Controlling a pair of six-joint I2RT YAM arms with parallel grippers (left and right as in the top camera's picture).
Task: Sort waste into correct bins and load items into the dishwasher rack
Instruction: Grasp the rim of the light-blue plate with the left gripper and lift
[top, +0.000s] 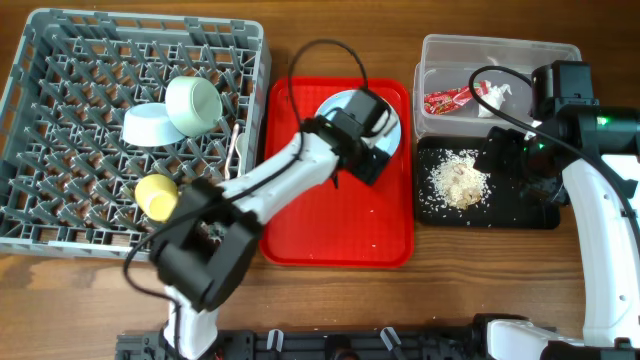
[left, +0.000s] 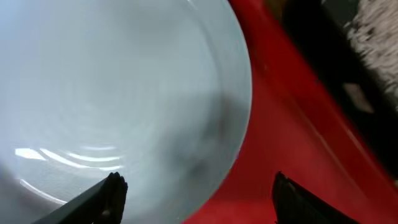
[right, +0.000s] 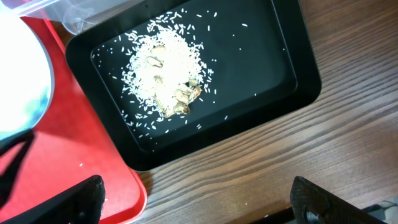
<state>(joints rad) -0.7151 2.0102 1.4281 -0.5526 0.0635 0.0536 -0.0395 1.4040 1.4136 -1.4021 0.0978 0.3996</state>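
Fingers (left: 107, 194) of the left gripper (left: 196, 198) are spread apart, nothing clamped. One sits over the pale mint-blue plate (left: 112, 93), the other over the red serving tray (left: 292, 137), and the plate rim runs between them. Whether either finger touches the plate, we can't tell. Overhead, that plate is at the far end of the red serving tray, mostly hidden under the arm's wrist.

We read the right gripper (right: 199, 202) as wide apart too, empty, hanging above the black tray (right: 283, 68). The food scraps (right: 165, 71), rice grains plus a few brownish bits, are piled in the black tray's half nearer the red serving tray, with loose grains scattered around.

The clear tub (top: 500, 45) sits just behind the black tray. Inside it: red snack wrapper (top: 447, 99) and crumpled white napkin (top: 497, 93), side by side.

The dishwasher rack (top: 60, 60) is on the left arm's side, just beside the red serving tray. We count three bowls in it: mint bowl (top: 193, 103) tilted, pale bowl (top: 150, 126) touching it, yellow-inside bowl (top: 157, 195) tilted, nearer the front edge. A white plastic utensil (top: 236, 145) lies along the rack's side next to the red serving tray; fork or spoon, we can't tell.
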